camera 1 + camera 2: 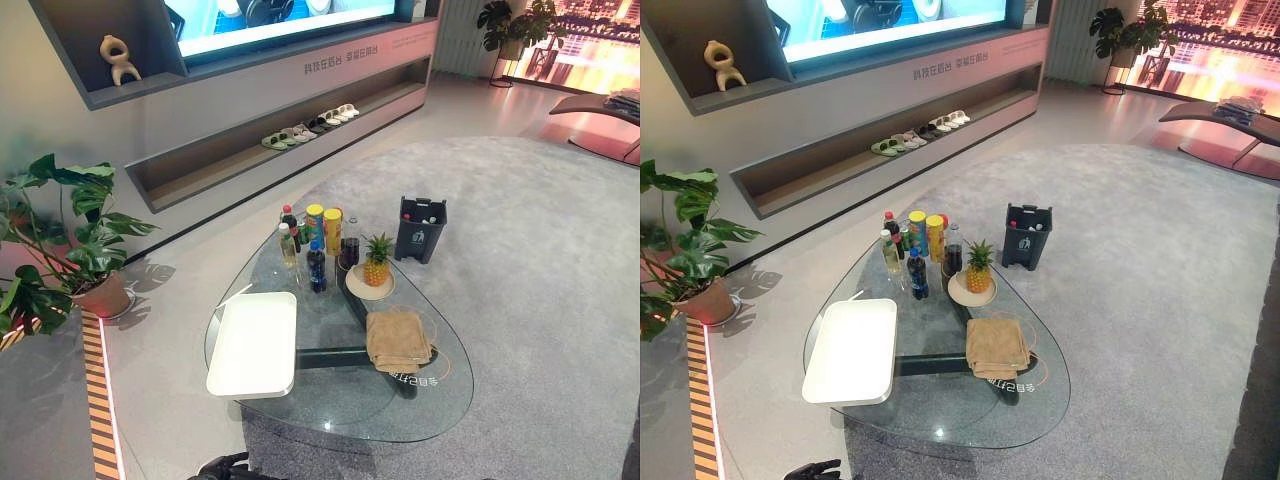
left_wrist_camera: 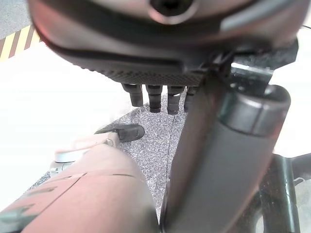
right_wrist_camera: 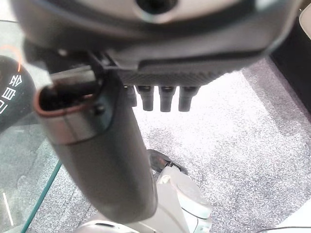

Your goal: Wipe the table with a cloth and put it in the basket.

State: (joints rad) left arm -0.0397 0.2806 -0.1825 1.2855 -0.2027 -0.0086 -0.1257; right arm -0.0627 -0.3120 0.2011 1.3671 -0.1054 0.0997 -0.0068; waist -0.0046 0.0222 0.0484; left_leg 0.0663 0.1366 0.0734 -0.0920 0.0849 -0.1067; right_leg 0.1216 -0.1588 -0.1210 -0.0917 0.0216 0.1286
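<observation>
Cloth [image 1: 398, 339]: tan, folded, terry, lower centre of frame on rounded glass surface [image 1: 440, 400] | basket [image 1: 252, 343]: white rectangular tray, just left | my left robot hand [image 2: 160, 94] and right robot hand [image 3: 163, 97]: fingers straight, apart, empty, over grey carpet [image 1: 540, 250].

Honestly a fair bit can't be made out here. The left hand [image 1: 812, 468] is cut off by the bottom edge in the head views, so its fingers can't be read there. In the wrist views the left hand [image 2: 160, 92] and right hand [image 3: 163, 94] are seen so close that just short dark finger stubs are shown past a blurred bulk. The table base under the glass table [image 1: 440, 405] is partly covered by the cloth [image 1: 398, 338] and the white tray [image 1: 253, 345]. The contents of the dark basket [image 1: 421, 229] are too small to be told.
</observation>
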